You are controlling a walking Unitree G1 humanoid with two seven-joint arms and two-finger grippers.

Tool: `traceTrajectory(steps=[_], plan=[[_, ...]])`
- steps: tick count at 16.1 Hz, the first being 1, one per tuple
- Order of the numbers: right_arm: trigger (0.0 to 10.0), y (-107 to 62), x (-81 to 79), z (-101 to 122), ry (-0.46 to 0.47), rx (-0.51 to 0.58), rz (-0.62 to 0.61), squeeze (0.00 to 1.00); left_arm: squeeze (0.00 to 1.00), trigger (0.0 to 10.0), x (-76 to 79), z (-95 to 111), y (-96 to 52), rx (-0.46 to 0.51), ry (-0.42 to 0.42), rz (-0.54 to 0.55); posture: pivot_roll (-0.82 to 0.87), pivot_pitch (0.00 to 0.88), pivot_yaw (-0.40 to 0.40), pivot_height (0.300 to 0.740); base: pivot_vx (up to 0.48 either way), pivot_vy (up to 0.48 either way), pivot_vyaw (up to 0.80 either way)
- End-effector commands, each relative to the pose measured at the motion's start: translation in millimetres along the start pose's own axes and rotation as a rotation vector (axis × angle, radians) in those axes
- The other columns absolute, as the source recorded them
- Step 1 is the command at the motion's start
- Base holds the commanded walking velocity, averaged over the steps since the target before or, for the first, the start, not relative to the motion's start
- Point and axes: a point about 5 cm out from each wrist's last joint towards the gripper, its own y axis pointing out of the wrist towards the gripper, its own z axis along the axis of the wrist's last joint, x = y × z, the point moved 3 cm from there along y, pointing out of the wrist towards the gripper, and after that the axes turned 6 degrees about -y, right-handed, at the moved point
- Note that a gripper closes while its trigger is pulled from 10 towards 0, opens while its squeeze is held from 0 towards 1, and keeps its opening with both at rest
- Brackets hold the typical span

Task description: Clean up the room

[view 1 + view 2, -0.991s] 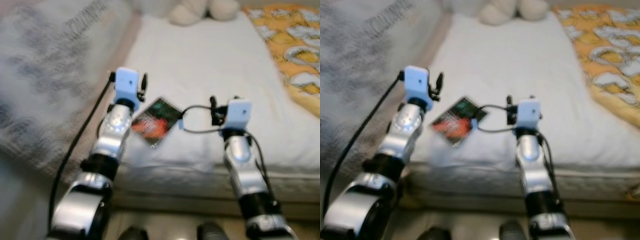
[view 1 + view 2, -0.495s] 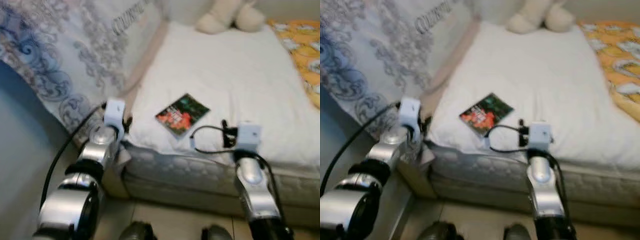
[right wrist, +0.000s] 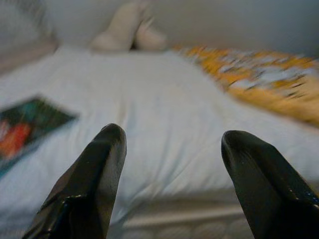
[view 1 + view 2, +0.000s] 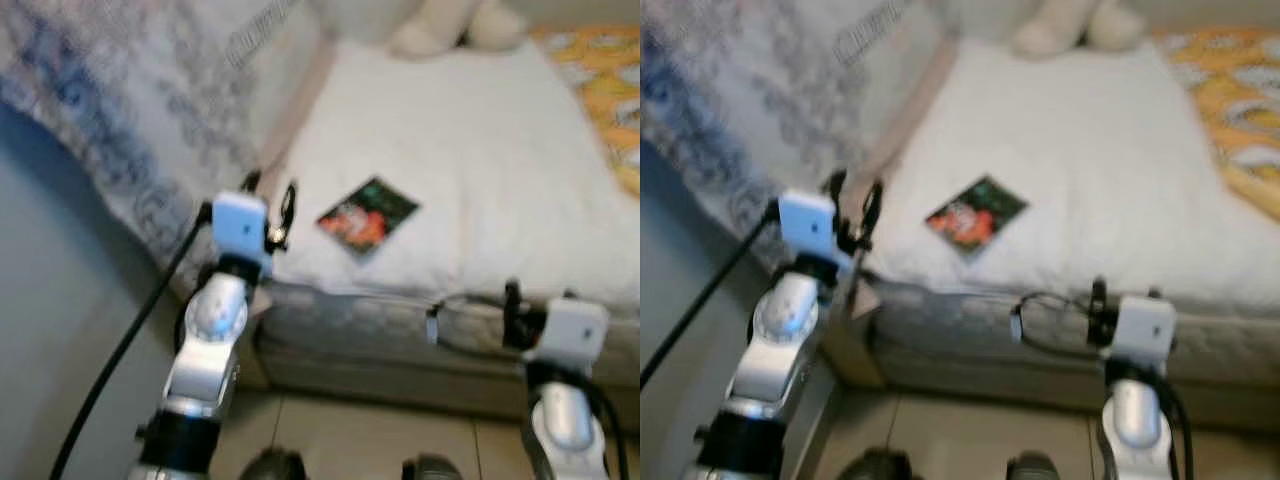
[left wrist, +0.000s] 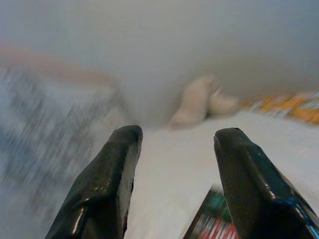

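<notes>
Book (image 4: 367,214): lies flat on the white bed cover (image 4: 470,150), near the bed's front edge, at the robot's left part of the mattress; nothing touches it.
Book orientation: turned diagonally; its long axis runs from the near-left corner to the far-right corner in the head views.
Left gripper (image 4: 268,200): raised beside the bed's front-left corner, fingers spread wide, nothing between them.
Right gripper (image 4: 1125,293): low, in front of the mattress side, above the level of the bed surface; fingers spread wide in the right wrist view, nothing held.
Key relation: the book lies forward and to the right of the left gripper, and forward and to the left of the right gripper; judged from the head views, the left gripper is the nearer one.
Left wrist view: the book's corner (image 5: 212,221) shows just past the right-hand finger (image 5: 254,189).
Other items: soft toy (image 4: 450,28) at the bed's far end; orange patterned blanket (image 4: 605,90) along the bed's right side; patterned grey bedding (image 4: 120,110) at the left.
Image quality: blurred.
</notes>
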Motion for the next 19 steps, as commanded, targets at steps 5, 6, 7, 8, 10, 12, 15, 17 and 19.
traceTrajectory(steps=[5,6,7,8,10,12,15,17,19], plan=[[10.0,16.4,-17.7,39.8,0.038,0.144,0.030,0.00,0.00,10.0,-1.0,11.1,20.1,0.014,-0.023,0.043,-0.23,0.000,0.120,0.700,0.467,0.000,0.00],[10.0,17.2,-18.6,47.3,0.027,0.173,0.040,0.00,0.00,10.0,-1.4,9.6,19.3,0.002,-0.048,0.059,-0.23,0.000,0.121,0.700,0.480,0.000,0.00],[10.0,17.8,-16.4,54.0,0.027,0.192,0.040,0.00,0.00,10.0,-4.2,0.5,14.5,-0.047,-0.099,0.096,-0.23,0.000,0.122,0.700,0.480,0.000,0.00],[10.0,13.8,-13.1,50.8,0.037,0.168,0.037,0.00,0.00,10.0,-6.5,-10.7,3.5,-0.103,-0.125,0.109,-0.24,0.000,0.120,0.700,0.480,0.000,0.00],[10.0,-23.2,1.0,16.1,0.005,0.017,0.099,0.00,0.00,10.0,-21.6,-49.2,-68.0,-0.349,-0.061,0.030,-0.23,0.000,0.118,0.700,0.480,0.000,0.00],[10.0,-32.2,2.5,2.5,-0.025,-0.031,0.150,0.00,0.00,10.0,-27.3,-55.1,-93.8,-0.408,-0.040,0.025,-0.20,0.000,0.107,0.700,0.480,0.000,0.00],[10.0,-20.6,-3.1,-5.0,-0.033,-0.047,0.177,0.00,0.00,10.0,-19.8,-42.4,-65.1,-0.321,-0.072,0.072,-0.18,0.000,0.083,0.700,0.480,0.000,0.00],[10.0,-11.2,-10.4,2.1,-0.020,-0.017,0.192,0.00,0.00,10.0,-10.7,-36.2,-57.0,-0.295,-0.086,0.061,-0.17,0.000,0.070,0.700,0.480,0.000,0.00],[10.0,-4.1,-13.3,5.3,-0.010,-0.002,0.189,0.00,0.00,10.0,-11.6,-33.2,-49.9,-0.276,-0.086,0.074,-0.17,0.000,0.065,0.700,0.240,0.000,0.00]])
